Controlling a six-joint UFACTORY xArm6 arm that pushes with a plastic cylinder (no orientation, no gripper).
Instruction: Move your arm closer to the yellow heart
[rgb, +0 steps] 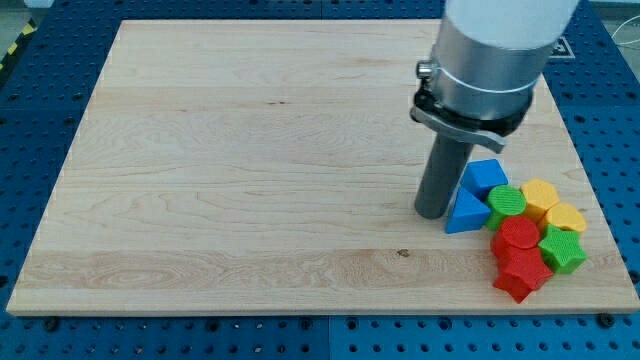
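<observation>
I am running the xArm6 remotely, one camera only. No claw is fitted on this arm, so there is no open or closed state to log; it is ending in a dark rod under a silver collar.

My tip (433, 214) is resting on the wooden board (250, 170), right of centre, touching or all but touching the left edge of the blue triangle (465, 214).

The blocks are all sitting in one tight cluster toward the view's bottom right. A second blue block (486, 176), shape unclear, is sitting just above the triangle. The green cylinder (507, 203) is lying just right of the triangle. The yellow hexagon (540, 195) is sitting right of that cylinder.

The yellow heart (565, 217) is lying at the cluster's right side, just below the hexagon and above the green star (562, 250). The triangle and the cylinder are standing between my tip and the heart.

The red cylinder (518, 233) is sitting left of the star, and the red star (521, 275) is lying below it, nearest the board's bottom edge.

The board is resting on a blue perforated table (30, 140).
</observation>
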